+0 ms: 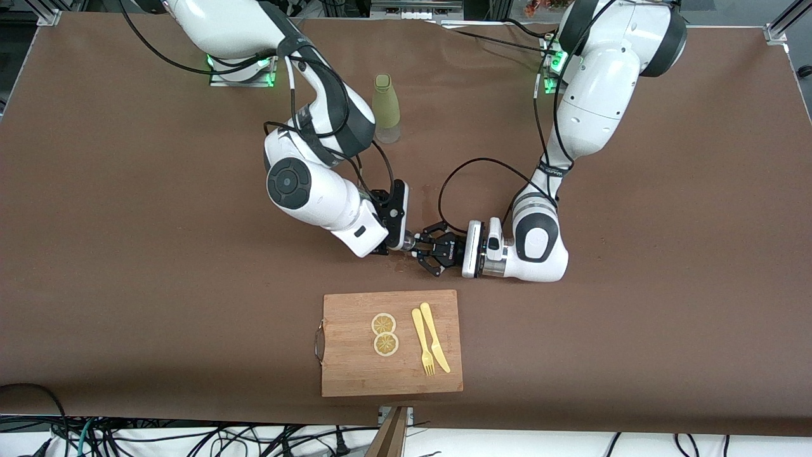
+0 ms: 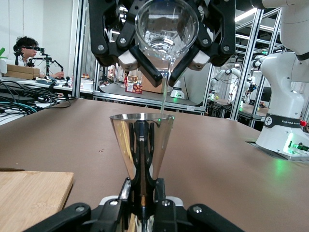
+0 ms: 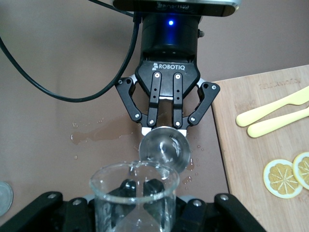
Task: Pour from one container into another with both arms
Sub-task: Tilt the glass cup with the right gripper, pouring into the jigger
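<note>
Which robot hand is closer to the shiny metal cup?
Left. The left gripper is shut on the metal cup; the right gripper is above it, tipping a glass beaker.

A clear glass beaker (image 2: 166, 29) sits in the black right claw (image 2: 166, 60) directly above a mirror-silver metal cone cup (image 2: 141, 145) gripped by the black left claw (image 3: 165, 126), both on white arms with black joint bands. Under the claws, the brown desk (image 1: 127, 254) shows dark wet patches. Beside them, a tan wooden cutting board (image 1: 355, 368) carries pale-yellow cutlery (image 1: 429, 339) and yellow lemon slices (image 1: 384, 334); an olive-green bottle (image 1: 386, 105) stands nearby.
</note>
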